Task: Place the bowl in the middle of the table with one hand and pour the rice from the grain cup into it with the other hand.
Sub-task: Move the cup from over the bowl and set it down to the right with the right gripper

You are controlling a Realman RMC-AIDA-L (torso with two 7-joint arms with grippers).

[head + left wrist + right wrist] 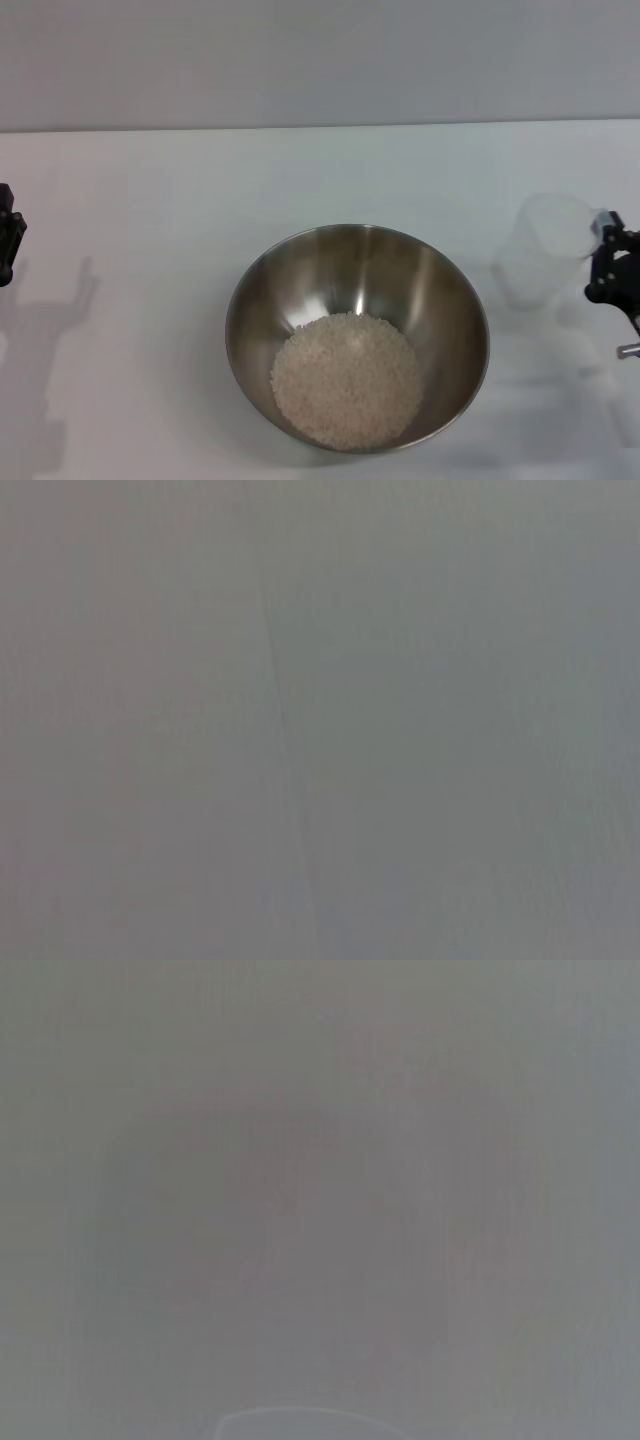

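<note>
Bowl (357, 335) sits on the table (150, 200), roughly centre, toward the near edge. Stainless, shiny inside, upright. Rice (346, 379) lies heaped in its bottom, on the near side of the basin, a pale round mound touching the near wall.

Grain cup (545, 250) is above the table, to the right of the bowl, apart from it, clear plastic, looks empty. Its rim points up, right side of the rim just beside my right gripper (612, 262).

My right gripper is at the right edge of the head view, black, partly cut off by the frame. It is next to the cup, on its right wall; I cannot tell how my jaws stand there.

My left gripper (8, 240) is at the far left edge, well apart from the bowl, above the table with a shadow under it. Only a black sliver shows; jaw state I cannot tell.

Both wrist views show only flat grey, nothing I can name; a faint curved line shows at the edge of the right wrist view.
</note>
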